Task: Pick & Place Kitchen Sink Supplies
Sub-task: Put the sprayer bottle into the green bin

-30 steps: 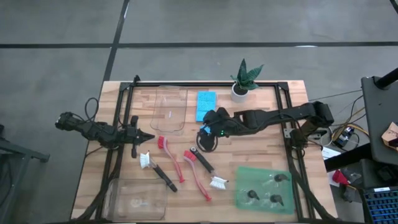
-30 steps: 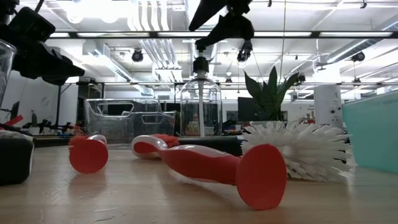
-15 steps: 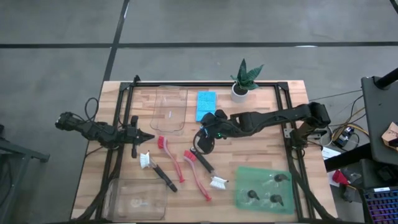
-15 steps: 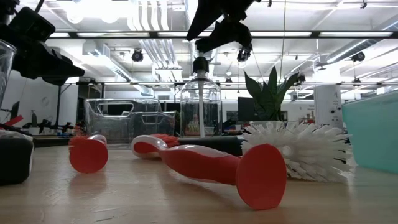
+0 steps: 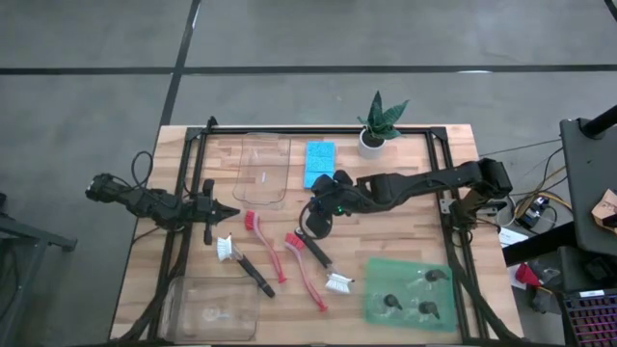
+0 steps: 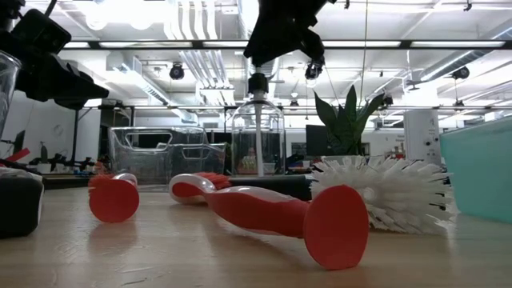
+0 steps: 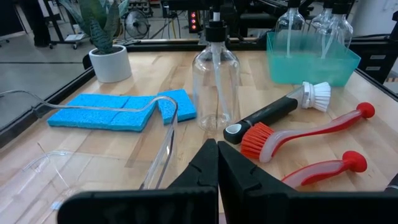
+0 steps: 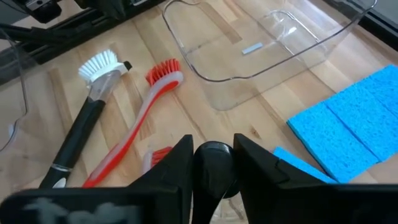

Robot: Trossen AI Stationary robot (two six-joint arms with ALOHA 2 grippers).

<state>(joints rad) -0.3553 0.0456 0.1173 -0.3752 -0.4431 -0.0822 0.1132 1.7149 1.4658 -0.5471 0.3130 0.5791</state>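
Note:
A clear bottle [image 6: 258, 140] with a black pump top stands upright at the table's middle, next to the blue sponges [image 5: 319, 164]. My right gripper [image 8: 212, 158] is above it, shut on its top. Red-handled brushes [image 5: 307, 272] and black-handled brushes [image 5: 249, 270] lie flat on the wood in front of it. Three more black-topped bottles sit in the green tray [image 5: 378, 306] at the near right. My left gripper [image 5: 228, 210] hovers shut at the table's left side and holds nothing. My right gripper pinches the bottle's black pump top [image 8: 212, 167] between its two fingers [image 8: 177, 165], one on each side. It comes from above, slanting down from the table's right. The bottle stands upright with its base [image 7: 214, 124] on the table.
One clear plastic tray [image 5: 262, 169] lies at the far middle-left and another [image 5: 212, 308] at the near left. A potted plant [image 5: 376, 130] stands at the far edge beside the sponges. A black frame [image 5: 443, 193] borders the tabletop.
My right gripper has come down a little onto the bottle's pump top, and its fingers, spread wide before, have closed in on it. The bottle has not moved.

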